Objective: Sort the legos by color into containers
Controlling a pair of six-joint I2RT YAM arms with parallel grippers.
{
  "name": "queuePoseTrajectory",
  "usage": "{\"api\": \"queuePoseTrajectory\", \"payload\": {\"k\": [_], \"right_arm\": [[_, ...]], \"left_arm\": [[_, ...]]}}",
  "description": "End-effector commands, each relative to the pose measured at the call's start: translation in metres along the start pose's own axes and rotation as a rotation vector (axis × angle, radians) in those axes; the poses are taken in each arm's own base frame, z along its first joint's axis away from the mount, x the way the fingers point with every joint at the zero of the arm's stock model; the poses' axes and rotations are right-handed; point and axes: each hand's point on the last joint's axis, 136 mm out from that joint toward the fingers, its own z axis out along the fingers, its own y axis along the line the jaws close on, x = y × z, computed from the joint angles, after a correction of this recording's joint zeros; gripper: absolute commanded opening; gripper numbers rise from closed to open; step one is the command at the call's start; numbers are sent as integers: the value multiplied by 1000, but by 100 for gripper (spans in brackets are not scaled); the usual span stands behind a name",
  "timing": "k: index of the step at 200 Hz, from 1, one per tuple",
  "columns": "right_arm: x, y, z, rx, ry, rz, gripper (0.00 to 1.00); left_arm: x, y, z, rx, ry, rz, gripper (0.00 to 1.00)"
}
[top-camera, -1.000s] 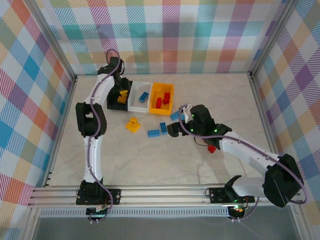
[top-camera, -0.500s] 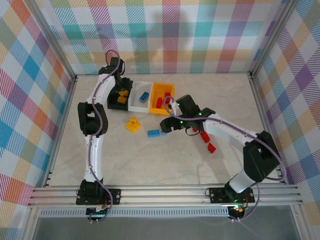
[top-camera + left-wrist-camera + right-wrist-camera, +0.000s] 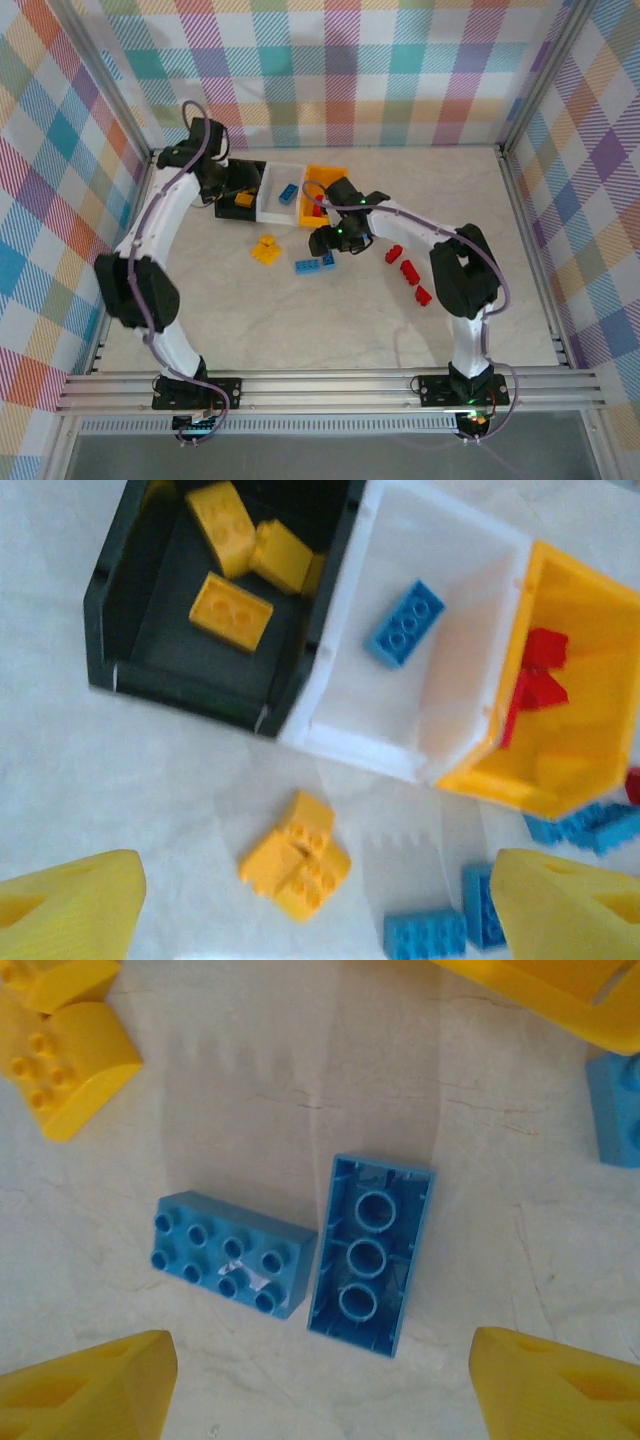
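- Lowering the right gripper [image 3: 320, 1360] onto one blue piece looks like the step in hand. Its yellow fingers [image 3: 90, 1385] are spread wide with nothing between them, above two blue legos on the table [image 3: 300, 320].
- The studs-up blue brick [image 3: 230, 1255] and the upturned blue brick [image 3: 370, 1250] lie just beside each other, close to touching at one corner.
- The upturned one presents its narrow width to the closing line, so it seems the better pick. The risk is that the left finger lands on the neighbour.
- To do it well, centre on that brick, come straight down so one finger slips into the slim gap, then close squarely on the long walls.
- The white bin [image 3: 450, 680] is the likely target, since it holds one blue brick [image 3: 405, 623]. It stands between the other two bins.
- The black bin [image 3: 100, 610] holds four yellow bricks [image 3: 232, 610].
- The yellow-orange bin [image 3: 590, 680] holds red bricks [image 3: 535, 670]; I cannot tell how many.
- The left gripper [image 3: 312, 880] hangs over the black bin, jaws wide and empty. A loose yellow cluster [image 3: 297, 855] lies just in front of the bins.
- Three red pieces [image 3: 408, 270] lie on the table, well apart from the bins.
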Motion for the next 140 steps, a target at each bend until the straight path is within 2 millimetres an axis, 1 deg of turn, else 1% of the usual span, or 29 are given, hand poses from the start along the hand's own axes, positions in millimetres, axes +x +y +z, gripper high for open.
{"api": "queuePoseTrajectory", "payload": {"k": [1, 5, 18, 36, 46, 66, 86, 105, 122, 140], "right_arm": [[-6, -3, 12, 41, 25, 32, 77], [-8, -4, 13, 50, 22, 34, 77], [-15, -7, 19, 67, 17, 38, 77], [-23, -8, 26, 82, 20, 45, 76], [-24, -10, 30, 97, 27, 53, 75], [-22, -16, 36, 128, 45, 67, 70], [-17, -20, 42, 152, 68, 68, 65], [-10, -24, 48, 172, 95, 61, 62], [-5, -26, 53, 191, 115, 49, 61], [-2, -27, 56, 206, 122, 40, 56]], "left_arm": [[37, 1, -11, 48, 69, -17, 98], [42, 3, -14, 50, 73, -17, 100], [56, 4, -24, 66, 78, -15, 100], [69, 8, -40, 84, 54, -11, 100], [77, 8, -45, 98, 43, -12, 100], [88, 11, -54, 117, 25, -16, 100], [101, 16, -53, 110, 43, -14, 100], [110, 19, -51, 111, 61, -15, 100], [115, 20, -51, 115, 65, -22, 100], [118, 22, -52, 111, 65, -21, 100]]}}
